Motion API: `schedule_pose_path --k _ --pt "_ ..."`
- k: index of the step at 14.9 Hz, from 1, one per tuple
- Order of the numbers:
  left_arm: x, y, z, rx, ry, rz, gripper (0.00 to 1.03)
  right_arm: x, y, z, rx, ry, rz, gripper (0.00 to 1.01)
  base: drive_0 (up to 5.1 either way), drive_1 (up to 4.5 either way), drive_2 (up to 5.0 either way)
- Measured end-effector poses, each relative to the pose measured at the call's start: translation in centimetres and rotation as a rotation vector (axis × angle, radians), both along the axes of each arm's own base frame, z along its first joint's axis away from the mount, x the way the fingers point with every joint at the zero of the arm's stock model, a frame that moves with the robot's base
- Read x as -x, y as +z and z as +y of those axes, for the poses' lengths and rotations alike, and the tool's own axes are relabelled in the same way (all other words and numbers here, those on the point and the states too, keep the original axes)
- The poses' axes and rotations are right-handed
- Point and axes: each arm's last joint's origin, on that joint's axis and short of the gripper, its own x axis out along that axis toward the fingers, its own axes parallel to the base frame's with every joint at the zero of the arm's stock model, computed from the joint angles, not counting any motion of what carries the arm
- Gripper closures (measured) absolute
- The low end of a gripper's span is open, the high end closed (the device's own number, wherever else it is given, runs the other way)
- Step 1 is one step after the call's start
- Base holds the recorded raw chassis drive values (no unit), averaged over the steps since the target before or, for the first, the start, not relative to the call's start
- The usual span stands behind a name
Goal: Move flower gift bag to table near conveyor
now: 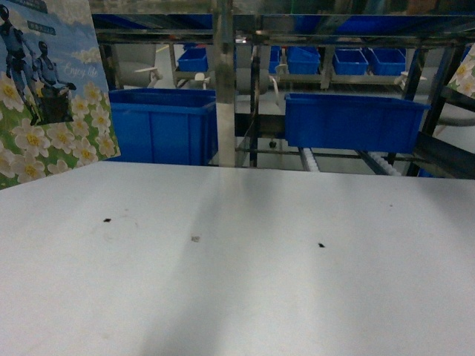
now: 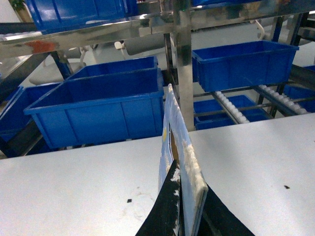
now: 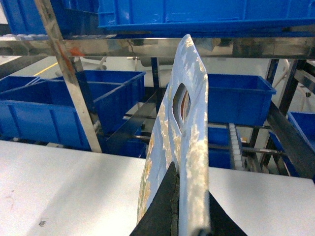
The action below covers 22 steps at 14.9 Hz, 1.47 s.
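Black left gripper [image 2: 179,206] jaws are clenching one flower gift bag [image 2: 179,162] upright over the white worktop [image 1: 237,282]; right gripper [image 3: 179,211] jaws are clenching another bag [image 3: 182,147]. Conveyor [image 1: 312,159] is standing at twelve o'clock with blue bins [image 1: 352,119].

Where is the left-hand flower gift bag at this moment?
In the head view the bag stands at the far left, over the table, beside a blue bin. The left wrist view shows the left gripper clamping its edge.
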Motion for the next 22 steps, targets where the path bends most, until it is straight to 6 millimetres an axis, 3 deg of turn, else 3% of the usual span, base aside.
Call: schedule_pose_path --k 5,13,14,16,19,22 --pt "0.0 0.0 0.0 0.000 -0.002 0.002 1.01 0.0 0.0 0.0 0.000 0.000 0.000 0.99 -3.6 3.42 0.5" --pt "0.0 0.0 0.1 0.000 0.003 0.000 1.01 -0.2 -0.1 0.1 -0.017 0.006 0.003 0.99 0.0 0.00 0.0" --pt "0.0 0.0 0.1 0.000 0.003 0.000 1.01 -0.9 -1.0 0.1 -0.045 -0.020 0.030 0.99 0.0 0.00 0.0" --pt "0.0 0.0 0.1 -0.001 0.005 0.000 1.01 -3.0 -4.5 0.8 -0.074 -0.042 0.138 0.99 0.0 0.00 0.0" --pt "0.0 0.0 0.1 0.000 0.003 0.000 1.01 -5.2 -9.1 3.1 -0.063 0.023 0.226 0.99 0.0 0.00 0.0" --pt "0.0 0.0 0.1 -0.001 0.003 0.000 1.01 -6.9 -15.6 4.0 -0.045 0.019 0.398 0.99 0.0 0.00 0.0"
